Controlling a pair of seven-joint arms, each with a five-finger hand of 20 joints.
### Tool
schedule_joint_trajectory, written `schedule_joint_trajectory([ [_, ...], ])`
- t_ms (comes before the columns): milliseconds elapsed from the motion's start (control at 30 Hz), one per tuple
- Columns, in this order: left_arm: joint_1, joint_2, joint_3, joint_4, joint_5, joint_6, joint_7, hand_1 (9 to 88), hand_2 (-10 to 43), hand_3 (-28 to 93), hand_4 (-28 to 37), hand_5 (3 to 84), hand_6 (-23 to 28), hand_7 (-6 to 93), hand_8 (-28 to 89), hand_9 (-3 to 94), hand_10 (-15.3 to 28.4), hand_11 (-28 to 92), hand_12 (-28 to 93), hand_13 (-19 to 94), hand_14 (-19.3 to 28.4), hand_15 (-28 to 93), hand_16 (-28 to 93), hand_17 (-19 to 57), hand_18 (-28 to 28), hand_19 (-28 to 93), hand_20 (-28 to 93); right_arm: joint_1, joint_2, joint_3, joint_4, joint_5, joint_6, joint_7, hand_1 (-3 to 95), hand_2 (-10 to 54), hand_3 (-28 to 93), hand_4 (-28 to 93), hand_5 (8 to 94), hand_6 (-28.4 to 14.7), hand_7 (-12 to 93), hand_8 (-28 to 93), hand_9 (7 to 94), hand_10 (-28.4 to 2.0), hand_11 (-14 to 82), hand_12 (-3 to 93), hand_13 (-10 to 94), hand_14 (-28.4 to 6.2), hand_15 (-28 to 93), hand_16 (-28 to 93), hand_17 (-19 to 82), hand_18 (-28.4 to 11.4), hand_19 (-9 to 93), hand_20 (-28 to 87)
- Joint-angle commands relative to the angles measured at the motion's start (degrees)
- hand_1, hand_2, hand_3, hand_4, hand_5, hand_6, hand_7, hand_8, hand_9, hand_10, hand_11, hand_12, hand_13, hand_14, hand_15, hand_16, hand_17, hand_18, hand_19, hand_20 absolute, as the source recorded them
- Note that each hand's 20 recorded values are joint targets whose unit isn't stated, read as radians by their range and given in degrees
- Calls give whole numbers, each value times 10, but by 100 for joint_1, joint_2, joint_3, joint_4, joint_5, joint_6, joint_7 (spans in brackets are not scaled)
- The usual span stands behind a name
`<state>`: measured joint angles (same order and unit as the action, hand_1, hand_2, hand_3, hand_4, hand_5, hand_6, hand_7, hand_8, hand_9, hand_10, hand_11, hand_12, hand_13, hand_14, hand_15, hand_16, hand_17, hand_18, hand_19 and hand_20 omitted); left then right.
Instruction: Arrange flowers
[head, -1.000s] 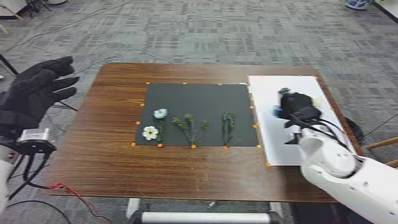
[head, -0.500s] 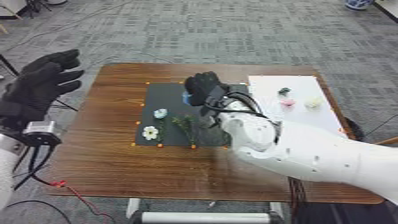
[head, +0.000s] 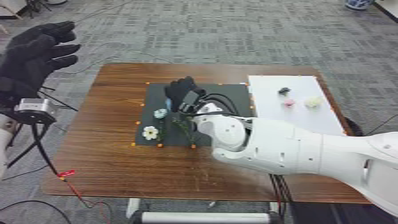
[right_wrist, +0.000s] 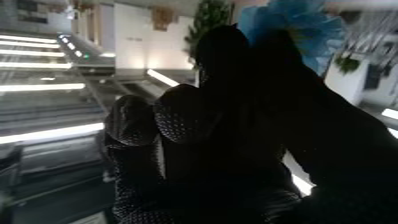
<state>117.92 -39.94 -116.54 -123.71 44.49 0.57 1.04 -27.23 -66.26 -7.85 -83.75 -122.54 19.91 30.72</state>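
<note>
And here's the right hand (head: 185, 91), out over the dark mat (head: 231, 90) on the brown desk (head: 115, 170), and it's got a grip! Thumb and fingertips are closed on a blue flower (right_wrist: 311, 22), its petals spread big and bright at the tips of the glove in the wrist view. The stem is lost behind that dark glove, so whether it touches the mat, I can't say.

Down on the mat, at its left side, we've got a pale blue flower (head: 161, 113), with a white flower (head: 150, 132) lying just nearer the robot. Right beside them, a green sprig (head: 183, 126) lies between those blooms and the right arm. Orange markers (head: 194, 146) dot the mat's edge.

Over on the white board (head: 311, 117), toward the right of the desk, there's a line-up of three: a dark green piece (head: 283, 91), a pink flower (head: 289, 102) close to it, and a pale yellow flower (head: 313, 102) to their right.

And the left hand (head: 34, 60)? Up past the desk's left edge, fingers open and loose, holding nothing, well apart from the flowers.
</note>
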Motion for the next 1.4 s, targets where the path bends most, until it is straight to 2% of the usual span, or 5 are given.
schedule_joint_trajectory([
  [33, 168, -65, -95, -64, -22, -80, 22, 241, -45, 692, -283, 239, 25, 270, -122, 162, 109, 296, 144, 94, 139, 467, -67, -102, 200, 393, 121, -141, -15, 31, 97, -354, -219, 6, 493, -95, 851, -281, 723, 14, 488, 9, 818, -55, 279, 560, 704, -61, 722, 407, 391, -200, 914, 535],
  [533, 31, -37, 99, -6, -24, -156, -16, 241, -44, 690, -283, 238, 24, 269, -121, 162, 109, 296, 144, 94, 139, 466, -66, -102, 200, 394, 122, 35, -537, -305, 725, -239, -376, 349, 489, -95, 851, -283, 726, 20, 489, -15, 817, -52, 275, 558, 695, -64, 730, 410, 383, -201, 912, 543],
  [833, 241, -92, -65, -68, -23, -131, -8, 241, -44, 691, -283, 239, 25, 269, -121, 162, 109, 296, 144, 94, 139, 467, -66, -102, 200, 393, 122, 10, -423, -264, 676, -321, -672, 388, 490, -95, 848, -283, 725, 22, 493, -18, 816, -51, 275, 559, 690, -65, 736, 410, 381, -200, 911, 547],
  [1100, 233, -73, -45, -57, -22, -149, -11, 241, -45, 691, -283, 239, 25, 270, -121, 161, 109, 296, 143, 94, 139, 467, -66, -102, 200, 394, 122, 11, -345, -120, 586, -404, -1274, 359, 493, -95, 835, -283, 724, 47, 429, -42, 763, -50, 267, 560, 651, -58, 740, 439, 354, -195, 896, 559],
  [1400, 295, -87, -80, -59, -30, -166, -3, 241, -44, 691, -283, 239, 25, 270, -121, 162, 110, 296, 144, 94, 139, 468, -67, -102, 200, 394, 122, 0, -228, 70, 448, -352, -1240, 401, 454, -95, 831, -283, 660, 37, 408, -46, 718, -56, 273, 543, 630, -67, 754, 426, 339, -196, 884, 575],
])
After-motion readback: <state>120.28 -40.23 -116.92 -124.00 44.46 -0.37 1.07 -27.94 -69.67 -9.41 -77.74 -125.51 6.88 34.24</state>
